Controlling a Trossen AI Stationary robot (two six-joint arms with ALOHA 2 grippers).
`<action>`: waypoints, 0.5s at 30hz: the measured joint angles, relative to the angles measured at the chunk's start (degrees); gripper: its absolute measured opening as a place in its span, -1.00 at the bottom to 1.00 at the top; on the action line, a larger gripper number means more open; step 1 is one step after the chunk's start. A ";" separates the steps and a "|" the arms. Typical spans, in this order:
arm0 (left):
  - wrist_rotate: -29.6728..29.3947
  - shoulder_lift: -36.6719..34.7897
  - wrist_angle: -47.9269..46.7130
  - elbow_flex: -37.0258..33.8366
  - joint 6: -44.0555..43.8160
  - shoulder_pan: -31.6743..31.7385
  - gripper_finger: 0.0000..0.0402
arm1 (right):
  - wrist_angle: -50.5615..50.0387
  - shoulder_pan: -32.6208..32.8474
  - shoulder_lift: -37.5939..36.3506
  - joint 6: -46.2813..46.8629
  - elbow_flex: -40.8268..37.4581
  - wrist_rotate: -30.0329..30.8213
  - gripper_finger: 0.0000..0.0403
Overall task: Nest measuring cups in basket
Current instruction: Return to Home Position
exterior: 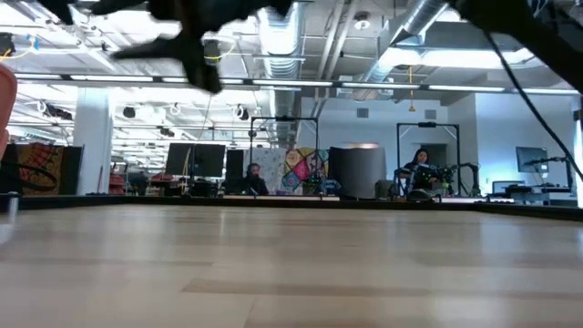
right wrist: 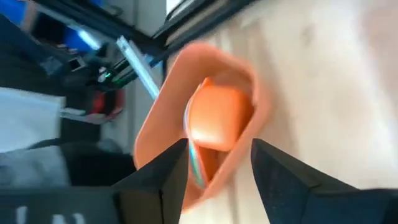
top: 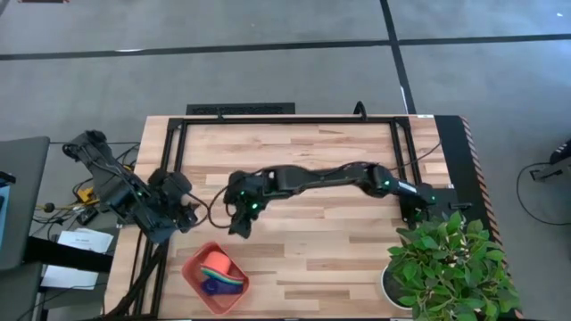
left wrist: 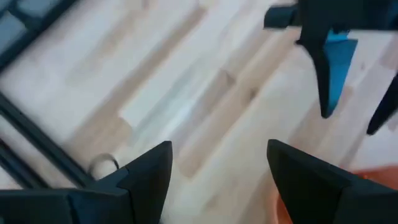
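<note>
Nested measuring cups (top: 225, 266) sit in basket (top: 189, 267), lower left of frame. Right tool (top: 239, 226) is just up-right of it, parted and empty; left tool (top: 185, 214) is the same. Cups probably light, stiff, slick; best gripped at handles.

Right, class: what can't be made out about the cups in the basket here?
Number of measuring cups in the basket: too small in the high view.
Lower cups: blurred in the right wrist view, behind the basket wall.
Basket in the left wrist view: cut off at the edge.

Left arm (top: 125, 192), right arm (top: 330, 176) showing matte black; green lights (top: 252, 207) glowing just behind right tool (top: 239, 226); fingers (right wrist: 155, 177) tapering into wedges.
</note>
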 joint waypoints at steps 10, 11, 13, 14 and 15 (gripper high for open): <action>-13.55 -15.03 16.34 -10.82 14.40 0.00 -0.06 | -13.12 -0.95 -16.01 -9.98 0.00 16.46 -0.30; -14.26 -17.23 20.33 -13.57 16.79 0.00 -0.10 | -13.26 -1.17 -16.98 -10.27 -0.02 16.61 -0.33; -15.34 -21.40 27.83 -18.94 21.37 0.02 -0.17 | -13.56 -1.64 -18.83 -10.79 -0.01 17.41 -0.39; -15.94 -23.36 31.29 -21.60 23.44 0.02 -0.21 | -14.25 -1.87 -19.53 -11.16 -0.02 18.12 -0.42; -16.38 -25.18 34.68 -23.85 25.13 0.02 -0.25 | -13.86 -2.06 -20.03 -11.69 -0.02 18.90 -0.44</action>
